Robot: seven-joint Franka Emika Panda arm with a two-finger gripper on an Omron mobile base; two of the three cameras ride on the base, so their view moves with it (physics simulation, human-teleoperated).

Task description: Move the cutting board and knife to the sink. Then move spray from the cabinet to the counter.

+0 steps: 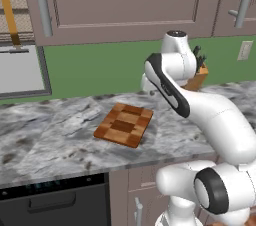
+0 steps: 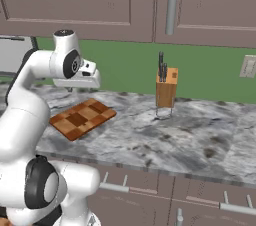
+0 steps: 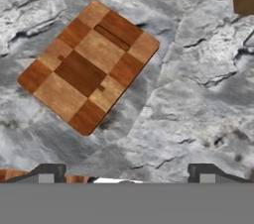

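We log one cutting board (image 1: 124, 124) lying flat on the counter (image 1: 55, 140), near the front half of the slab, apart from everything else. It is rectangular with rounded corners, wooden, a checker of dark brown and light tan blocks. In the left base view its long axis runs diagonally, from near-left to far-right; in the hand view the board (image 3: 89, 66) sits skewed, one short end toward the upper right, the other toward the lower left.

The counter is grey-and-white marbled stone, smooth, with drawers (image 2: 165, 190) and steel handles below.

One knife block (image 2: 165, 88) stands upright toward the back of the counter, well right of the board: tan wood, boxy, dark handles sticking up from its top. We cannot count the handles reliably.

The gripper (image 3: 126, 174) hangs above the stone, its two dark fingertips (image 3: 47, 173) spread wide apart with nothing between them. The board is beyond the tips, untouched.

Behind: a green wall, panelled cabinet doors (image 1: 125, 0) with steel bar handles.
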